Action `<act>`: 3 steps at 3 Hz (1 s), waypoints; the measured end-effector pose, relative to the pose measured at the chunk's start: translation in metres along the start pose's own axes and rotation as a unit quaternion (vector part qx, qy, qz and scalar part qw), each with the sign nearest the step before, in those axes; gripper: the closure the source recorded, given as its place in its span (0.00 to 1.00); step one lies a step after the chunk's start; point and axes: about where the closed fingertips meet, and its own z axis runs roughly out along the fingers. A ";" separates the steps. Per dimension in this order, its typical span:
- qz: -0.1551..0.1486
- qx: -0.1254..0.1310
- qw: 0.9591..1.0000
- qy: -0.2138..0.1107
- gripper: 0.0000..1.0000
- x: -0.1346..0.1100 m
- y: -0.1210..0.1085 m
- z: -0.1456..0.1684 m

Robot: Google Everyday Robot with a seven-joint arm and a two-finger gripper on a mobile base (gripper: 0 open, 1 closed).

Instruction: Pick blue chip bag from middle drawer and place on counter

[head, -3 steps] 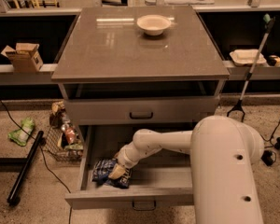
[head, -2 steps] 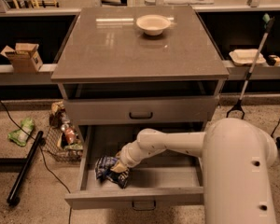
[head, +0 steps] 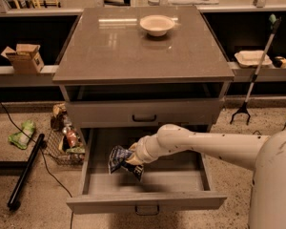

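Over the open middle drawer (head: 148, 200), the gripper (head: 132, 157) sits at the end of the white arm (head: 205, 144), which reaches in from the right.

- Gripper: closed on the blue chip bag (head: 118, 157). The bag hangs crumpled at its left tip, inside the drawer's outline and toward the left half.
- Writing: white lettering shows on the dark-blue foil, but it is too small to read. No brand or label can be read on anything else.
- Drawers: 2 seen. The middle drawer is pulled out. The upper drawer (head: 143, 112) is shut and has a dark bar handle.
- Counter (head: 133, 51): 1 white bowl (head: 157, 25), standing near the back edge.
- Left ledge: 1 cardboard box (head: 24, 57) with its flaps open.
- Right ledge: 1 pale tray (head: 252, 57).
- Right side: 1 long grabber tool (head: 257, 70), leaning just beside the tray with its claw on the floor.
- Floor, left of the cabinet: 1 green packet (head: 22, 133), and 1 wire basket (head: 57, 149) holding several packets. I cannot tell how many packets.
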 end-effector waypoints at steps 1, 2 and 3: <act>-0.001 0.000 1.000 0.000 1.00 0.000 0.000 -0.001; -0.013 0.011 1.000 -0.001 1.00 -0.009 -0.002 -0.032; -0.036 0.026 0.999 0.008 1.00 -0.021 -0.006 -0.078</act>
